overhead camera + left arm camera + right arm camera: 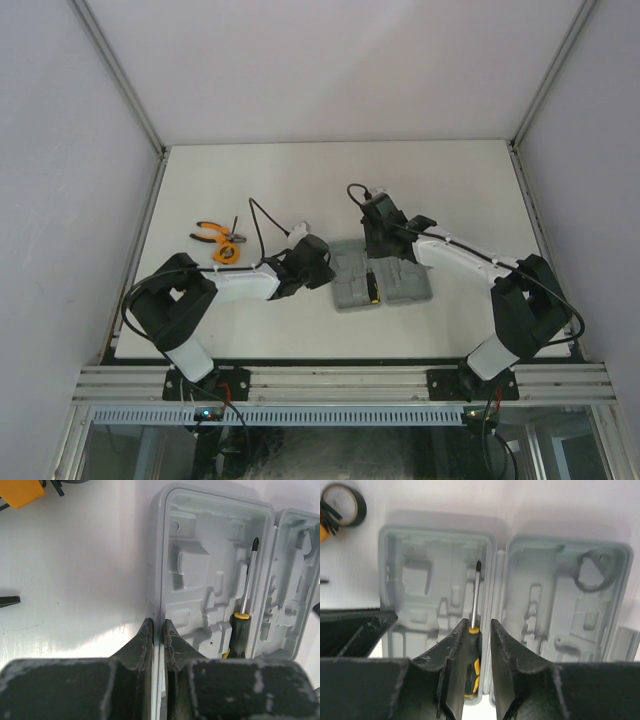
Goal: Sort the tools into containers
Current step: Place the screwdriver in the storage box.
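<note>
My left tool is clenched on the left wall of the grey case. I judge the case light and ready to slide on the surface. My right tool is released, with its fingers slightly apart in the air above the screwdriver handle, which lies in its slot beside the hinge. The screwdriver looks light and stiff, and its rubbery handle should grip better than the thin smooth shaft. Farther left, the pliers lie well apart from the case.
</note>
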Controlling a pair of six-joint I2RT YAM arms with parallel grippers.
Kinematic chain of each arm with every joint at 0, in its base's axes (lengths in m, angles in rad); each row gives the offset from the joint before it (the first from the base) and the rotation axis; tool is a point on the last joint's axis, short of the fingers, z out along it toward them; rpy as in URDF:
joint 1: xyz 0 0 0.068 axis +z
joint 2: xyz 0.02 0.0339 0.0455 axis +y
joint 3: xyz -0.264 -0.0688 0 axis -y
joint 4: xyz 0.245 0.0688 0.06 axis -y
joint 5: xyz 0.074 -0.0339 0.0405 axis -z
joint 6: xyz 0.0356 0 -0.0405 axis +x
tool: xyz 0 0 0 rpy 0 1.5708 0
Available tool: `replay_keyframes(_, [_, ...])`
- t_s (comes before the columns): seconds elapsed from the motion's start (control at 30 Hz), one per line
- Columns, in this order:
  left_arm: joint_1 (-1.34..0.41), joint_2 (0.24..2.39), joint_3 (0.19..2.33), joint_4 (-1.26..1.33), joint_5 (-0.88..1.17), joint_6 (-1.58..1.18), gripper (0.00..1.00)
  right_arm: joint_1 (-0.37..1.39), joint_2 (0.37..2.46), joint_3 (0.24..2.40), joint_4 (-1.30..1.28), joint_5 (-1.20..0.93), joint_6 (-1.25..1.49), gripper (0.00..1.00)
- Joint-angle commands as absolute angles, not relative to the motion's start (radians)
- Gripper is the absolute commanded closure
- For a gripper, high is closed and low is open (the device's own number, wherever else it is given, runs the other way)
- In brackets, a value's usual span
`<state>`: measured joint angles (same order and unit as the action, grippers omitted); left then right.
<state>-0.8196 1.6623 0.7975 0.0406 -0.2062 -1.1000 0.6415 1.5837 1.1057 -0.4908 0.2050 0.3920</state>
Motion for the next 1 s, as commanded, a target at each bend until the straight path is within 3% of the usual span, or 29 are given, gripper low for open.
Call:
replay_keyframes(0.0, [-0.806, 1.648, 0.769, 0.066, -0.214, -1.134, 1.0, 0.675, 1.532, 1.039, -0.521, 0.194, 0.45, 0.78])
replay_keyframes(0.97, [-0.804, 1.663, 0.764, 0.08, -0.204, -1.137, 1.0, 0.647, 1.594, 0.966, -0.397, 0.083, 0.482, 0.83])
